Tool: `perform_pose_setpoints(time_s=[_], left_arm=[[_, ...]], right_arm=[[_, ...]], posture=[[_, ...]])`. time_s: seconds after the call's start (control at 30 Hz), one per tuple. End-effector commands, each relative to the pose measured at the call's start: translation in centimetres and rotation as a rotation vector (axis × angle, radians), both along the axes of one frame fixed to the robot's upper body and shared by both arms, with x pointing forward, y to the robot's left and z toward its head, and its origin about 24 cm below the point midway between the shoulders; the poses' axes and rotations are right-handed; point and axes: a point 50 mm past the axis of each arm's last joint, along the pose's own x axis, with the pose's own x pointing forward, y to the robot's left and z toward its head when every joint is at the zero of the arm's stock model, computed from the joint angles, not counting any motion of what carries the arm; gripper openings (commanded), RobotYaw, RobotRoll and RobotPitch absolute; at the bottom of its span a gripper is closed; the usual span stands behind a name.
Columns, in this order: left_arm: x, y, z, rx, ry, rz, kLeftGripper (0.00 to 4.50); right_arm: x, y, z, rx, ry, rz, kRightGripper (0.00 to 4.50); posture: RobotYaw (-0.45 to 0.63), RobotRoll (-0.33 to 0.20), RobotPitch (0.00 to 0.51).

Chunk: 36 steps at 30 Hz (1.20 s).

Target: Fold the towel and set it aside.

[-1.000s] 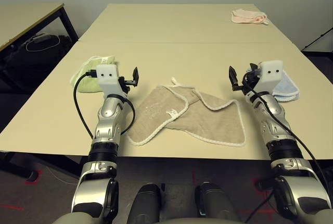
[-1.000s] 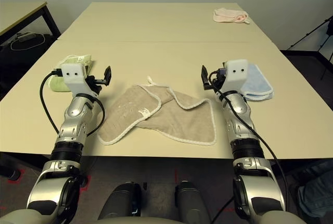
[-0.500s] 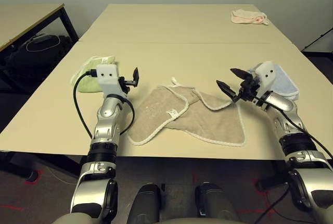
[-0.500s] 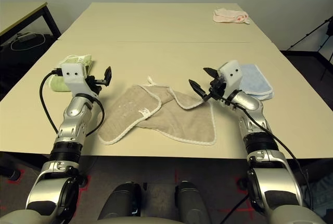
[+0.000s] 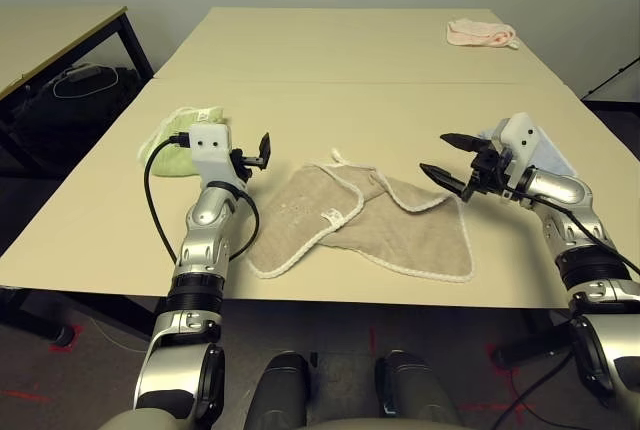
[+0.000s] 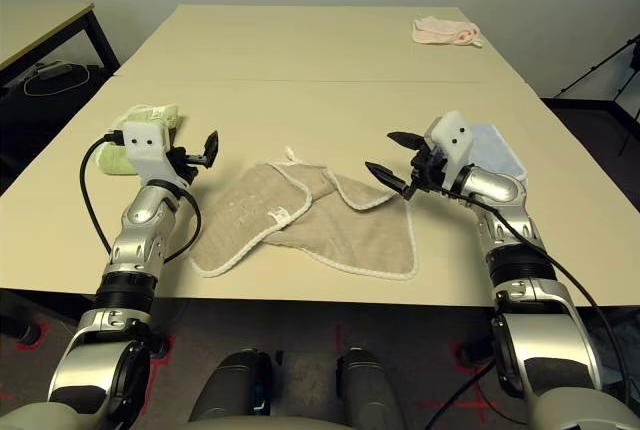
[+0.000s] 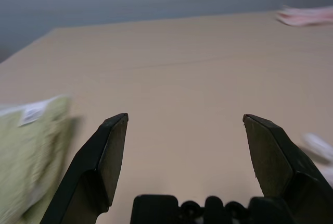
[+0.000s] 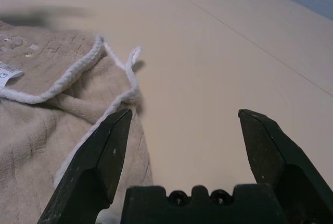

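The beige towel (image 5: 360, 225) lies rumpled and partly doubled over near the table's front edge, its white loop (image 5: 335, 158) at the far side. My right gripper (image 5: 437, 154) hovers open just above the towel's right far corner, fingers pointing left. In the right wrist view the open fingers (image 8: 104, 151) frame the towel's edge (image 8: 52, 130) and bare table. My left gripper (image 5: 262, 149) is held up left of the towel, open and holding nothing. The left wrist view has its fingers (image 7: 106, 156) wide apart over bare table.
A folded light green towel (image 5: 185, 140) lies behind the left gripper. A light blue folded towel (image 5: 548, 158) lies behind the right gripper. A pink cloth (image 5: 480, 32) sits at the far right of the table (image 5: 330, 60). A second table (image 5: 50, 40) stands at the left.
My right gripper has tipped from upright down and left toward the towel's right far corner, staying open. The left arm and the towel have not moved.
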Motion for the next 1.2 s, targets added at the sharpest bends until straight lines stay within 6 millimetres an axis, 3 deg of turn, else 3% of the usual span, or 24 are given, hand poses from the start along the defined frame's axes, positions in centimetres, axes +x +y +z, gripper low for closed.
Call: perform_pose_setpoints(time_s=[0.03, 0.47, 0.67, 1.2], left_arm=[[-0.5, -0.2, -0.1, 0.031, 0.035, -0.149, 4.5], [-2.1, -0.1, 0.9, 0.201, 0.203, -0.762, 4.5], [-2.3, -0.9, 0.9, 0.271, 0.261, -0.928, 4.5], [-1.8, -1.8, 0.3, 0.261, 0.289, -0.944, 4.5]], right_arm=[[0.1, 0.3, 0.9, -0.015, -0.022, 0.025, 4.48], [-0.1, 0.9, 1.0, -0.056, -0.009, 0.07, 4.48], [-0.2, 0.8, 1.2, -0.069, 0.004, 0.081, 4.48], [-0.3, -1.1, 2.8, -0.521, 0.097, 0.268, 4.48]], posture=[[0.01, 0.0, 0.004], [0.01, 0.0, 0.003], [0.0, 0.0, 0.005], [0.0, 0.0, 0.007]])
